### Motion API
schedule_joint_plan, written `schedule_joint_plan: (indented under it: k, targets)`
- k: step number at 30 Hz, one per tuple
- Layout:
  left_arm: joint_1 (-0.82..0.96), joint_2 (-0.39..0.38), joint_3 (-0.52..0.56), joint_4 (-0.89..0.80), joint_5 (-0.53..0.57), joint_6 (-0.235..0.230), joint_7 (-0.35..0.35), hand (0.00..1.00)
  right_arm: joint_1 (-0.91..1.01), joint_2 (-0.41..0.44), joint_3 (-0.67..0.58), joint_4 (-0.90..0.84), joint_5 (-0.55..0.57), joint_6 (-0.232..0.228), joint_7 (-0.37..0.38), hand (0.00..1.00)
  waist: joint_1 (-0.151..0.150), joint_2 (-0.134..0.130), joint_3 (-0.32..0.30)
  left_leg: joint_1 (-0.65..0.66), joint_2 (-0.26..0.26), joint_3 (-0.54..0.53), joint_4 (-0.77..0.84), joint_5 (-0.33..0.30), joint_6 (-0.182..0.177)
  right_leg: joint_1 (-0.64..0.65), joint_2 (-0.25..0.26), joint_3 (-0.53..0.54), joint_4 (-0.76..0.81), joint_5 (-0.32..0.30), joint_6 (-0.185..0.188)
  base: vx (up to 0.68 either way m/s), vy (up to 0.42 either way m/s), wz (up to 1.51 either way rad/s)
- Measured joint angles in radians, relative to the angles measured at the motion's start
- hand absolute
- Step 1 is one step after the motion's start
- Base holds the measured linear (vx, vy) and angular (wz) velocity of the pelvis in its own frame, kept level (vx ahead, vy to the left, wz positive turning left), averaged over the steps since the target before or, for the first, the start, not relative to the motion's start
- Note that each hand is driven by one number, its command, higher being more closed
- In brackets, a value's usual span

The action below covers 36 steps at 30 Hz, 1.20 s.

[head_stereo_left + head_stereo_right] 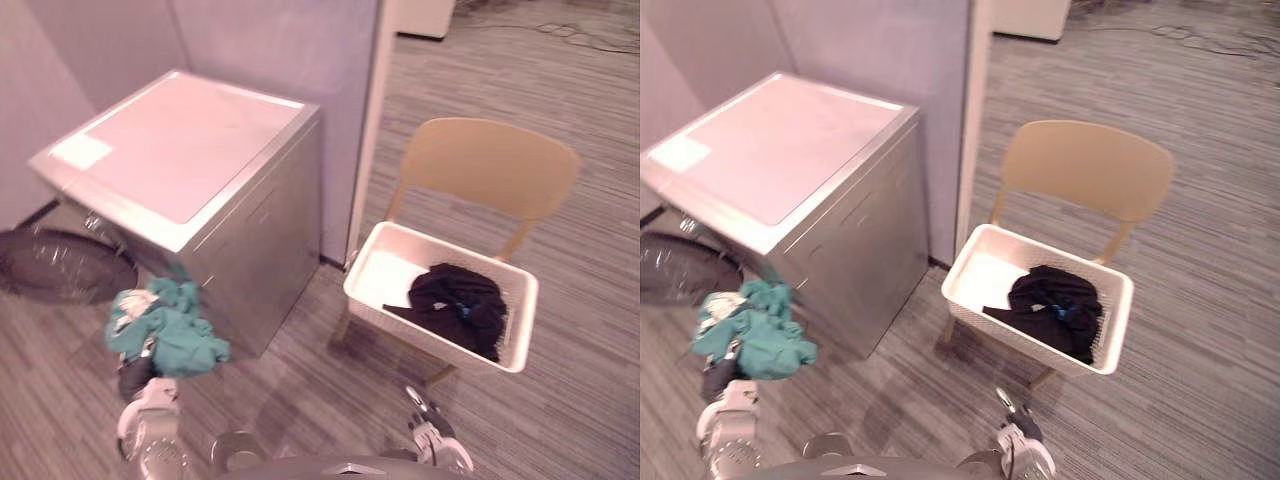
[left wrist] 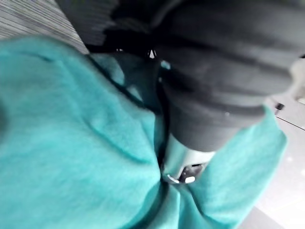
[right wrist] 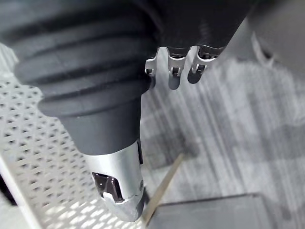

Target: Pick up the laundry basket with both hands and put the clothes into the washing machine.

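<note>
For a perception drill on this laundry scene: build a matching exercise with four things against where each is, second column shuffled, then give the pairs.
1. teal garment
2. black clothes
3. laundry basket
4. washing machine

A. on the chair seat
B. against the wall, door open
C. inside the basket
D. held by the left hand

Pairs: 1-D, 2-C, 3-A, 4-B

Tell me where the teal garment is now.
Left eye view, lower left: the teal garment is bunched at the left hand, in front of the washing machine.
</note>
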Motion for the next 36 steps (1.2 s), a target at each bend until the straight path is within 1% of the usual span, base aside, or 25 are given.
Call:
schedule_joint_plan:
  k: [1, 2, 4, 5, 6, 8, 9, 13, 15, 16, 17, 18, 19, 20, 21, 22, 23, 24, 25, 26, 28, 30, 32, 34, 36]
  targets:
    - [-0.008, 0.003, 0.002, 0.010, 0.000, 0.003, 0.003, 1.00, -0.003, -0.002, -0.003, 0.018, 0.003, 0.005, -0.001, 0.00, -0.009, -0.029, -0.004, -0.002, -0.024, -0.008, -0.017, -0.016, -0.023, 0.001, -0.016, -0.004, -0.011, 0.029, -0.024, 0.04, 0.353, 0.42]
    - [0.011, 0.004, 0.004, 0.011, 0.000, 0.005, 0.003, 1.00, 0.001, 0.010, 0.000, 0.038, 0.014, 0.007, 0.000, 0.00, -0.009, -0.042, -0.011, 0.008, -0.034, 0.004, -0.009, -0.028, -0.040, 0.025, -0.019, -0.001, -0.037, 0.057, -0.036, 0.05, 0.407, 0.33]
    - [0.028, 0.010, 0.020, 0.011, 0.000, 0.007, 0.002, 1.00, 0.003, 0.023, 0.004, 0.048, 0.052, 0.015, 0.003, 0.00, -0.010, -0.062, -0.023, 0.028, -0.033, 0.019, 0.027, -0.054, -0.075, 0.084, -0.003, 0.006, -0.101, 0.088, -0.034, 0.06, 0.234, 0.11]
    - [0.030, 0.014, 0.021, 0.011, 0.000, 0.007, 0.001, 1.00, 0.002, 0.024, 0.004, 0.048, 0.057, 0.017, 0.003, 0.00, -0.008, -0.061, -0.024, 0.037, -0.031, 0.020, 0.032, -0.066, -0.086, 0.098, 0.002, 0.008, -0.114, 0.094, -0.032, 0.07, 0.230, 0.07]
    - [0.028, 0.026, 0.020, 0.009, 0.000, 0.007, -0.002, 1.00, -0.011, 0.021, 0.004, 0.071, 0.076, 0.017, 0.003, 0.00, -0.002, -0.038, -0.041, 0.040, -0.026, 0.020, 0.035, -0.109, -0.100, 0.111, 0.009, 0.010, -0.136, 0.119, -0.006, 0.05, 0.166, 0.05]
    - [0.020, 0.026, 0.014, 0.005, 0.002, 0.007, -0.007, 1.00, -0.027, 0.008, 0.004, 0.081, 0.097, 0.017, 0.002, 0.00, 0.003, -0.024, -0.048, 0.032, -0.033, 0.021, 0.031, -0.132, -0.104, 0.112, 0.006, 0.008, -0.155, 0.151, 0.004, 0.01, 0.197, 0.14]
    - [0.013, 0.025, 0.012, 0.001, 0.009, 0.008, -0.012, 1.00, -0.033, 0.003, 0.002, 0.084, 0.103, 0.017, 0.002, 0.00, 0.007, -0.012, -0.053, 0.028, -0.060, 0.028, 0.004, -0.135, -0.101, 0.109, -0.013, 0.002, -0.173, 0.187, 0.005, -0.03, 0.204, 0.23]
    - [-0.002, 0.028, -0.020, -0.011, 0.025, 0.008, -0.022, 1.00, -0.035, -0.009, -0.033, 0.088, 0.120, 0.017, 0.002, 0.00, 0.015, -0.009, -0.059, 0.007, -0.125, -0.001, -0.062, -0.140, -0.091, 0.113, -0.073, -0.015, -0.150, 0.240, -0.021, -0.04, 0.161, 0.68]
    - [-0.021, 0.035, -0.075, -0.005, 0.041, 0.008, -0.023, 1.00, -0.034, -0.014, -0.069, 0.100, 0.120, 0.017, 0.000, 0.00, 0.010, -0.025, -0.049, -0.010, -0.161, -0.055, -0.079, -0.150, -0.071, 0.122, -0.120, -0.032, -0.077, 0.266, -0.056, -0.01, 0.158, 1.10]
    - [-0.018, 0.042, -0.133, 0.011, 0.048, 0.011, -0.024, 1.00, -0.030, -0.007, -0.101, 0.103, 0.119, 0.018, -0.001, 0.00, 0.012, -0.029, -0.047, -0.004, -0.184, -0.085, -0.089, -0.148, -0.059, 0.127, -0.152, -0.011, -0.023, 0.313, -0.122, 0.03, 0.231, 1.05]
    - [0.008, 0.040, -0.191, 0.016, 0.060, 0.014, -0.025, 1.00, -0.018, -0.006, -0.115, 0.087, 0.117, 0.018, -0.009, 0.00, 0.020, -0.031, -0.044, 0.011, -0.189, -0.105, -0.088, -0.151, -0.039, 0.110, -0.153, 0.081, 0.021, 0.416, -0.220, 0.03, 0.195, 0.88]
    - [0.023, 0.039, -0.212, 0.016, 0.060, 0.014, -0.027, 1.00, -0.010, -0.002, -0.115, 0.078, 0.117, 0.020, -0.012, 0.00, 0.020, -0.029, -0.046, 0.017, -0.185, -0.107, -0.087, -0.156, -0.026, 0.090, -0.146, 0.144, 0.045, 0.468, -0.220, 0.07, 0.228, 0.43]
    - [0.034, 0.039, -0.227, 0.019, 0.061, 0.016, -0.033, 1.00, -0.010, 0.018, -0.118, 0.058, 0.116, 0.014, -0.008, 0.00, 0.020, -0.023, -0.043, 0.027, -0.178, -0.134, -0.086, -0.168, -0.007, 0.030, -0.108, 0.283, 0.147, 0.342, -0.172, 0.05, 0.101, 0.24]
    - [0.031, 0.043, -0.228, 0.021, 0.061, 0.017, -0.039, 1.00, -0.008, 0.056, -0.121, 0.039, 0.116, 0.020, -0.008, 0.00, 0.014, -0.056, -0.040, 0.030, -0.165, -0.153, -0.091, -0.174, 0.003, -0.037, -0.022, 0.375, 0.250, 0.137, -0.143, 0.06, 0.104, 0.24]
    - [0.028, 0.044, -0.231, 0.025, 0.063, 0.017, -0.044, 1.00, -0.007, 0.074, -0.124, 0.037, 0.116, 0.022, -0.006, 0.00, 0.008, -0.073, -0.038, 0.030, -0.162, -0.161, -0.093, -0.175, 0.003, -0.063, 0.025, 0.399, 0.280, 0.068, -0.134, 0.02, -0.006, 0.29]
    - [0.022, 0.046, -0.253, 0.046, 0.081, 0.024, -0.049, 1.00, -0.003, 0.105, -0.135, 0.037, 0.116, 0.021, -0.004, 0.00, 0.003, -0.104, -0.030, 0.039, -0.162, -0.167, -0.102, -0.177, 0.003, -0.107, 0.113, 0.425, 0.304, -0.022, -0.126, 0.00, -0.051, 0.23]
    - [0.022, 0.044, -0.285, 0.070, 0.089, 0.033, -0.053, 1.00, 0.005, 0.117, -0.142, 0.031, 0.116, 0.021, -0.003, 0.00, -0.002, -0.119, -0.022, 0.043, -0.165, -0.168, -0.104, -0.182, 0.000, -0.153, 0.197, 0.443, 0.306, -0.097, -0.110, -0.02, -0.082, 0.18]
    - [0.021, 0.042, -0.301, 0.084, 0.096, 0.040, -0.057, 1.00, 0.010, 0.118, -0.146, 0.030, 0.117, 0.021, -0.003, 0.00, -0.004, -0.122, -0.019, 0.039, -0.168, -0.168, -0.103, -0.185, -0.003, -0.174, 0.238, 0.459, 0.290, -0.125, -0.100, -0.05, -0.149, 0.29]
    - [0.020, 0.038, -0.336, 0.098, 0.106, 0.056, -0.064, 1.00, 0.026, 0.124, -0.144, 0.030, 0.116, 0.024, -0.003, 0.00, -0.015, -0.130, -0.017, 0.031, -0.174, -0.171, -0.096, -0.194, -0.014, -0.186, 0.322, 0.517, 0.187, -0.157, -0.068, -0.04, -0.214, 0.84]
    - [0.013, 0.029, -0.372, 0.112, 0.118, 0.066, -0.079, 1.00, 0.057, 0.120, -0.134, 0.039, 0.116, 0.033, -0.003, 0.00, -0.041, -0.139, -0.019, 0.006, -0.194, -0.186, -0.081, -0.193, -0.023, -0.181, 0.362, 0.570, 0.103, -0.150, -0.121, 0.00, -0.239, 1.00]
    - [0.017, 0.009, -0.416, 0.119, 0.119, 0.077, -0.095, 1.00, 0.092, 0.113, -0.135, 0.017, 0.116, 0.031, -0.005, 0.00, -0.040, -0.109, -0.023, 0.006, -0.162, -0.168, -0.089, -0.171, -0.020, -0.158, 0.379, 0.539, 0.055, -0.149, -0.121, 0.15, -0.194, 0.60]
    - [0.010, 0.009, -0.423, 0.117, 0.119, 0.087, -0.109, 1.00, 0.120, 0.113, -0.129, -0.043, 0.125, 0.012, -0.005, 0.00, -0.073, -0.057, -0.030, 0.019, -0.148, -0.121, -0.087, -0.165, -0.012, -0.083, 0.404, 0.482, -0.034, -0.113, -0.159, 0.27, -0.158, 0.45]
    - [-0.006, 0.010, -0.424, 0.115, 0.119, 0.087, -0.109, 1.00, 0.121, 0.109, -0.112, -0.044, 0.128, 0.005, -0.005, 0.00, -0.074, -0.049, -0.033, 0.042, -0.141, -0.084, -0.080, -0.166, -0.013, -0.046, 0.416, 0.479, -0.050, -0.112, -0.161, 0.14, -0.068, 0.22]
    - [-0.020, 0.012, -0.426, 0.095, 0.115, 0.084, -0.109, 1.00, 0.108, 0.100, -0.062, -0.054, 0.127, -0.002, -0.008, 0.00, -0.066, -0.051, -0.030, 0.002, -0.132, -0.045, 0.095, -0.168, -0.009, 0.003, 0.423, 0.517, -0.051, -0.113, -0.162, 0.16, -0.050, 0.01]
    - [-0.019, 0.013, -0.439, 0.060, 0.111, 0.084, -0.109, 1.00, 0.096, 0.097, -0.034, -0.088, 0.127, -0.003, -0.007, 0.00, -0.064, -0.037, -0.019, -0.102, -0.117, -0.056, 0.350, -0.147, -0.035, 0.043, 0.429, 0.525, -0.069, -0.129, -0.167, 0.08, 0.012, -0.02]
